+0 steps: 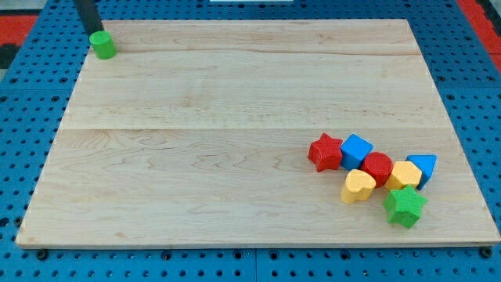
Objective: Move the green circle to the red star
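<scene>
From my station I see my tip at the view's top left, right at the far corner of the wooden board. The dark rod comes down from the top edge and its lower end sits just behind the green circle, touching it or very nearly so; I cannot tell which. There is no hand to open or close here, only the bare rod, and it holds nothing.

The green circle stands alone in that corner, well apart from everything else. The red star lies far across the board toward the view's bottom right, at the left end of a cluster. Just to its right is a blue cube, then a red block of rounded shape. A yellow heart sits below these, a second yellow block to the right of the red one, a blue block at the cluster's right end, and a green star lowest of all. The board rests on a blue perforated table.
</scene>
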Controlling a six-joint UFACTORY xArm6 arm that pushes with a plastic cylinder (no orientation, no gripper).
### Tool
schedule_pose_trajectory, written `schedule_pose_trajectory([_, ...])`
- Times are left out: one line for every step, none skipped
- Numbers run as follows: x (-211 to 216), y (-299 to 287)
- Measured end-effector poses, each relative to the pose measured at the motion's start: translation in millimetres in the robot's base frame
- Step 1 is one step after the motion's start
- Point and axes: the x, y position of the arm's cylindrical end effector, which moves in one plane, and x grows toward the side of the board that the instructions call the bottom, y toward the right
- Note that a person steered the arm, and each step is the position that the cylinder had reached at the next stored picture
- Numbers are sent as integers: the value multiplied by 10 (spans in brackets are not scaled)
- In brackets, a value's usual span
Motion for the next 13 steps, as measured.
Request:
schedule_pose_trajectory([540, 645])
schedule_pose_trajectory([680, 1498])
schedule_pose_trajectory([722, 1908])
schedule_pose_trajectory([936, 2444])
schedule_pose_trajectory([1009, 2641])
schedule_pose_trajectory([153, 2460])
schedule_pose_trajectory([420, 1908])
schedule_pose_trajectory([1212, 1862])
schedule_pose_trajectory([1401, 2126])
schedule_pose_trajectory([1400, 1492])
schedule_pose_trajectory([1474, 1172])
schedule_pose_trajectory([1520, 1271])
schedule_pose_trajectory([1822, 1089])
